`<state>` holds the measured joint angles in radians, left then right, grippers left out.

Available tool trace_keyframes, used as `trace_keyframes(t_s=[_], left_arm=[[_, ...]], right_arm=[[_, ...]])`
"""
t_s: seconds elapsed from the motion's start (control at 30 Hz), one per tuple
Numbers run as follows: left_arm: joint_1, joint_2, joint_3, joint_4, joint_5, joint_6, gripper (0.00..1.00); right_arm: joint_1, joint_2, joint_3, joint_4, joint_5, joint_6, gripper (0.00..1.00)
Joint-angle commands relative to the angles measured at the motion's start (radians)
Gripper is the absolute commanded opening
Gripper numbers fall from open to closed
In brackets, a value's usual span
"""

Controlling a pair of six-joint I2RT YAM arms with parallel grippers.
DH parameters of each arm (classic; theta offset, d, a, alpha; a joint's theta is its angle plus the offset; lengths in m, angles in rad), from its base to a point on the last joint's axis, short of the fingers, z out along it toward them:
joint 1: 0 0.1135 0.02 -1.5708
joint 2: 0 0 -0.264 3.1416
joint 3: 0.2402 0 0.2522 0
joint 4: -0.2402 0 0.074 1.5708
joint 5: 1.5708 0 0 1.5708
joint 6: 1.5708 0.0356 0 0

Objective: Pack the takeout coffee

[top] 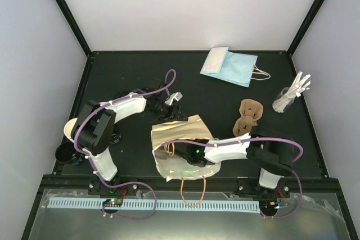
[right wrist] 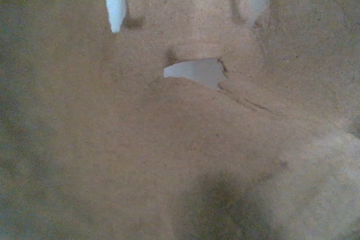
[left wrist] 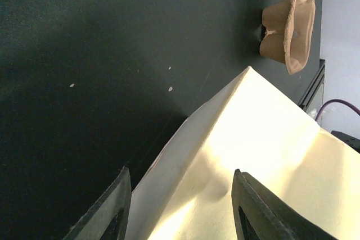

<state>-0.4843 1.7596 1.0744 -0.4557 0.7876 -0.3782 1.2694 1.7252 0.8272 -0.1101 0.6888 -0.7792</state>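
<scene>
Tan paper bag (top: 181, 139) stands open at the centre of the black table (top: 129, 77). Its orange handle loop (top: 193, 205) hangs over the near edge.

Left gripper (left wrist: 180, 173): released. The fingers (left wrist: 247, 206) stand apart over the bag's far corner, and the edge of the paper runs between them.

Right arm (top: 236, 150): extends from the right, its end covered by the bag. The right gripper is hidden in the paper and clenched; what it holds, if anything, cannot be told. The right wrist view shows creased brown paper with pale gaps.

Takeout coffee: location cannot be told. A dark round shape (top: 66, 153) sits at the table's left edge beside the left arm's base, too small to identify.

Brown pulp carrier (top: 249, 116) lies just right of the bag. A pale blue bag (top: 228, 66) lies at the far side.
</scene>
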Motion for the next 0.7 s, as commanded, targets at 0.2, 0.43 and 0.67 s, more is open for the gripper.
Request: trace_keyframes(t_s=[0.2,0.43,0.67], left_arm=[[0.004,-0.075,0.105,-0.064,-0.047,0.018,0.68],[0.075,-0.182,0.25,-0.192,-0.156,0.072,0.98],[0.134,-0.376,0.289,-0.256,-0.274,0.113,0.99]], right_arm=[[-0.01,-0.117,0.04,-0.194,0.022,0.082,0.01],[-0.012,-0.182,0.134,-0.438,-0.17,0.122,0.01],[-0.028,-0.2,0.26,-0.655,-0.277,0.132,0.01]])
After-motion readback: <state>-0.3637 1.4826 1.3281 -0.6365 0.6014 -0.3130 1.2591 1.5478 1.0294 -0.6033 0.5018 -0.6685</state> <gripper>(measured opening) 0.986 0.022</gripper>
